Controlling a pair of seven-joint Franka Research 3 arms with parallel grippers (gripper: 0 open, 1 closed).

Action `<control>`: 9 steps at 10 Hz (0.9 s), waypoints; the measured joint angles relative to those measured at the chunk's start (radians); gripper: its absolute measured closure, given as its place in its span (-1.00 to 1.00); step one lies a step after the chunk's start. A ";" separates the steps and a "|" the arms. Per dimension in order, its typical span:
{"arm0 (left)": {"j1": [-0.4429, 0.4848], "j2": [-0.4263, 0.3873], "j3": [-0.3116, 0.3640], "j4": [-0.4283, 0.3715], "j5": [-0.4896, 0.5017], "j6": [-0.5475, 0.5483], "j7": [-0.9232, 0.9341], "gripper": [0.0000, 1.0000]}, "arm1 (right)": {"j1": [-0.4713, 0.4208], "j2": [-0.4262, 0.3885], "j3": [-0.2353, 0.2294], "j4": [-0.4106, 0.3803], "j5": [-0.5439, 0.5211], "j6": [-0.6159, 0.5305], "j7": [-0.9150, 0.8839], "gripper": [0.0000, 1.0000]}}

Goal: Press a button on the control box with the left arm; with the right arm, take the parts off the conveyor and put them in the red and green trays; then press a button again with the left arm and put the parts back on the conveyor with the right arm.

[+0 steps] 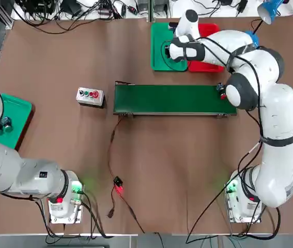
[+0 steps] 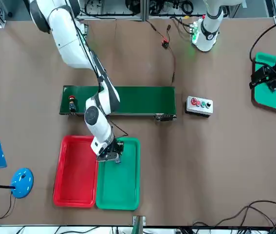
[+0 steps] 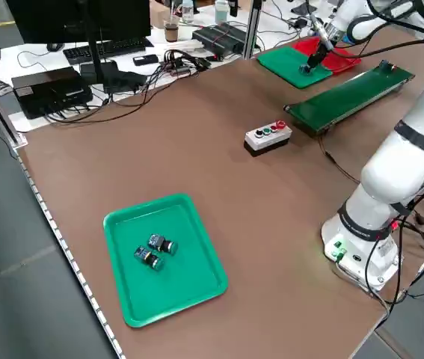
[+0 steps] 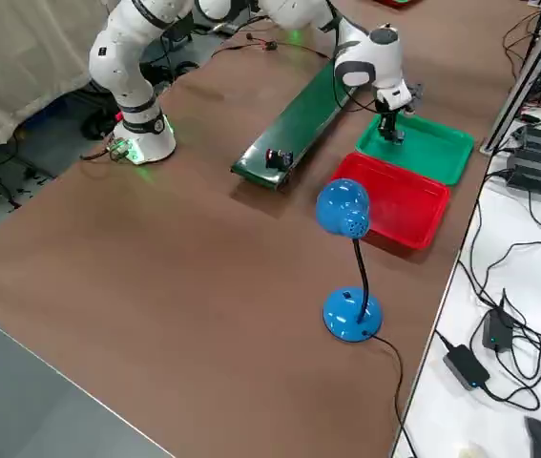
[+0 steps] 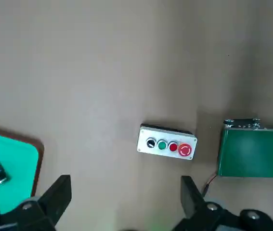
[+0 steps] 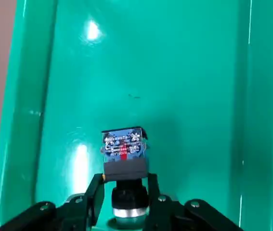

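Robot's right arm bends far forward, hand (image 2: 117, 158) low over green tray (image 2: 128, 187).

Glare spots on green tray (image 6: 189, 86) in R wrist view, soft shadow w/in it.

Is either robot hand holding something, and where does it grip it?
The right hand grips a small push-button part around its dark middle.

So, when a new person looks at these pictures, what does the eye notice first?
Probably the long green conveyor in the table's middle. Next, the bright red tray and green tray side by side beyond it, with the right gripper holding a push-button part over the green one.
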 joint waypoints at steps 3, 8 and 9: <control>0.000 0.000 0.000 0.001 0.000 0.000 0.000 -1.00 | 0.001 -0.117 -0.003 -0.004 0.000 -0.175 0.008 0.18; 0.000 0.000 0.000 0.002 0.000 0.000 0.000 -1.00 | 0.134 -0.467 -0.001 -0.305 0.000 -0.311 0.154 0.18; 0.000 0.000 0.000 0.002 0.000 0.000 0.000 -1.00 | 0.182 -0.492 -0.001 -0.345 0.000 -0.306 0.218 0.18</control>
